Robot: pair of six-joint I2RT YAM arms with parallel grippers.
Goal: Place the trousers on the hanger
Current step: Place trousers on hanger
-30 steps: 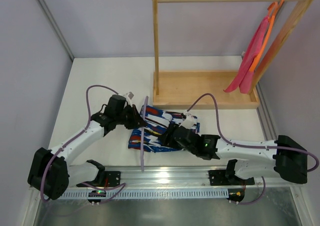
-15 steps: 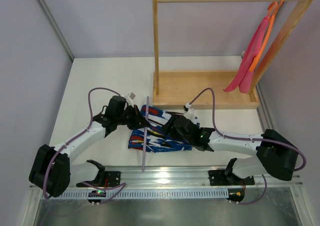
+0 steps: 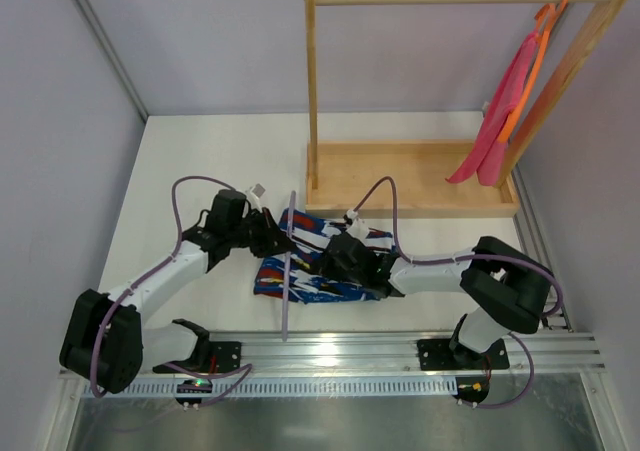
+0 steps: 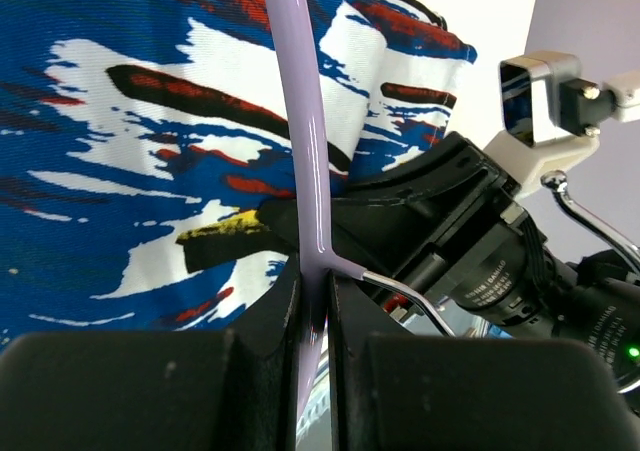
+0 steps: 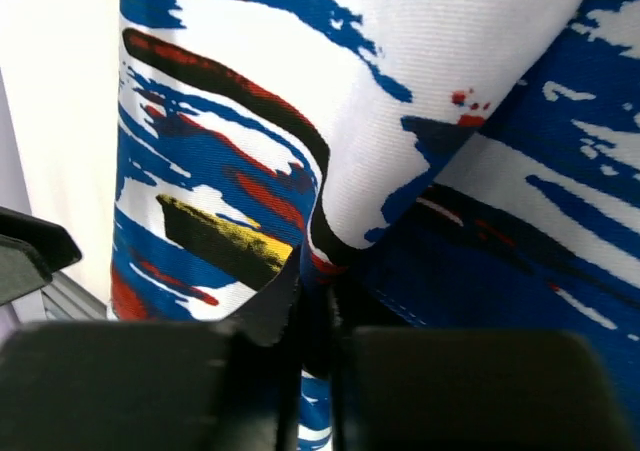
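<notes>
Our left gripper [image 4: 313, 306] clamped the hanger [image 4: 303, 121], its bar lying across the trousers [image 3: 312, 287] on the table [image 3: 200, 151]. Our right gripper [image 5: 315, 316] pinched a fold of the fabric between its jaws, likely so we could draw it over that bar.

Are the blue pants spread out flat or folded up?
Folded up. The trousers lie in a short, doubled-over bundle, and the right wrist view shows a raised fold in the cloth.

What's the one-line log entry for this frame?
phase: grasp | left gripper: shut on hanger | right gripper: shut on trousers fold | trousers: bunched on table, hanger bar across them
</notes>
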